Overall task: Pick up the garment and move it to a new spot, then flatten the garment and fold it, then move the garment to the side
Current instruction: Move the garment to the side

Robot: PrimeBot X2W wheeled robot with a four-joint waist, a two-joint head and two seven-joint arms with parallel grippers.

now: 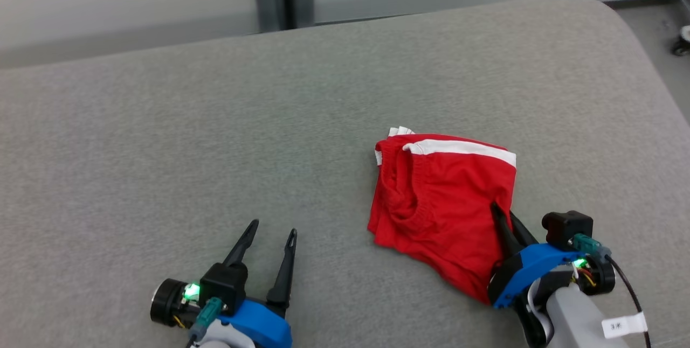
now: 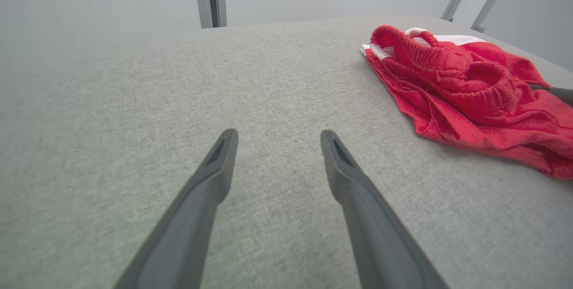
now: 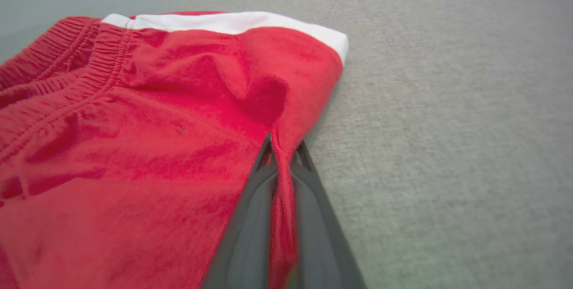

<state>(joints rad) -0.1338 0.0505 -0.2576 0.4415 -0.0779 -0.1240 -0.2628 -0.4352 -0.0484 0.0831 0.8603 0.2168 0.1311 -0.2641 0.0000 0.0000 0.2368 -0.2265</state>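
Red garment (image 1: 442,202), rumpled, white band on its far edge, lies right of centre on the grey bench (image 1: 215,122). R gripper (image 1: 502,212) sits at its near-right edge, pinched tight on a fold of cloth. L gripper (image 1: 273,227) is spread wide, holding nothing, well apart to the left. Bench's right edge is near; most open room is left & far, so I'd carry it that way.

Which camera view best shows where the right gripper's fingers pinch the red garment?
The right wrist view: the fingers of the right gripper are shut on a pinched fold of the red garment. The head view shows that grip smaller, at the garment's near right edge. The left wrist view catches a dark fingertip against the cloth.
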